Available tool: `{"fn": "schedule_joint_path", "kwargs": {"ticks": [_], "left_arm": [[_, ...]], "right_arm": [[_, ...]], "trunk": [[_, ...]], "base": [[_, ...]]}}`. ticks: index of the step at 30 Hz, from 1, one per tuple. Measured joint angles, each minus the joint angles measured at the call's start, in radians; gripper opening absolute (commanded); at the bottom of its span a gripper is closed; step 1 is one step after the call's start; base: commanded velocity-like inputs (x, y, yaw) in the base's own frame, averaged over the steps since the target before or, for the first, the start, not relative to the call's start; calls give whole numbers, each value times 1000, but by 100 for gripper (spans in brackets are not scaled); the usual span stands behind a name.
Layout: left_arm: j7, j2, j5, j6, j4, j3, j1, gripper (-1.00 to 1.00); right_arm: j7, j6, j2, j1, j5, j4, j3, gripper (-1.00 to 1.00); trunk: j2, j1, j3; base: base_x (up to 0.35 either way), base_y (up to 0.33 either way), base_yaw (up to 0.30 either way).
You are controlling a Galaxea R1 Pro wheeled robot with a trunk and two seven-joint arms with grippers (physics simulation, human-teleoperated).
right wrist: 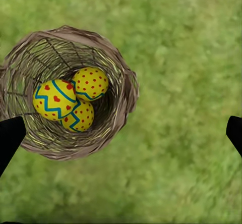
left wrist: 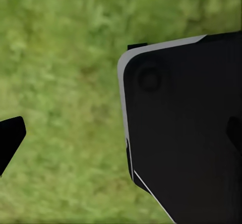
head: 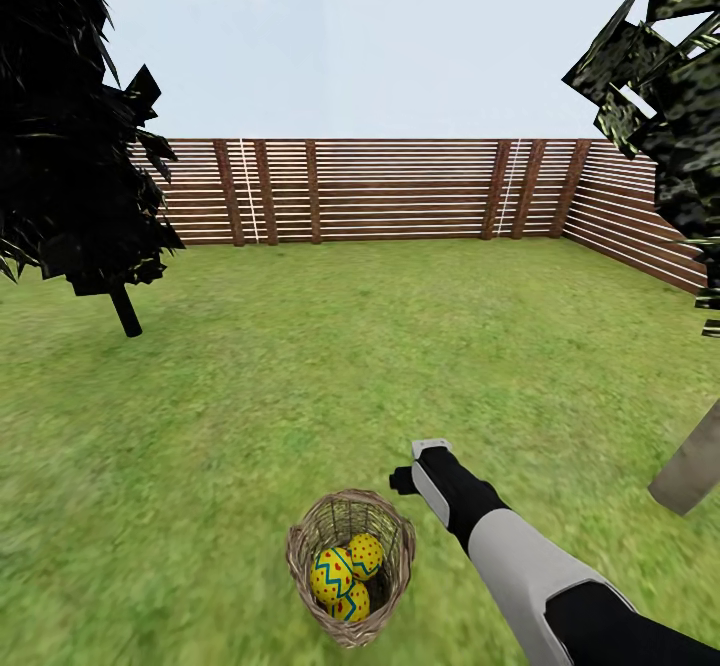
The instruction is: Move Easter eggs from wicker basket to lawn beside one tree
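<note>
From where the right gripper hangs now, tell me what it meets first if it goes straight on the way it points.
Probably bare lawn. In the right wrist view the right gripper points down at grass just beside the wicker basket; the Easter eggs lie off to one side of that line. Depth is unclear.

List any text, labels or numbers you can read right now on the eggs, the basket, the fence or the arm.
None: no words, numbers, brands or signs can be read in any view.
Easter eggs: only blue zigzag bands with red hearts and dots, no lettering.
Wicker basket: plain weave.
Fence: bare slats and posts.
Right arm: plain grey and black shells, no markings.
</note>
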Motion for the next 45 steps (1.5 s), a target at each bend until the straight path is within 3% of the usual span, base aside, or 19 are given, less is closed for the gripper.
{"fn": "schedule_joint_path", "kwargs": {"ticks": [21,32,45], "left_arm": [[-2,-30,0,2,0,-1,0,100],[-4,-32,0,5,0,-1,-1,100],[-5,-32,0,6,1,-1,0,100]], "right_arm": [[3,-30,0,1,6,-1,3,100],[3,-32,0,1,5,-1,54,100],[3,-32,1,2,5,-1,59,100]], "trunk": [[0,0,-12],[0,0,-16],[0,0,-17]], "base": [[0,-13,161],[73,-128,72],[83,-8,3]]}}
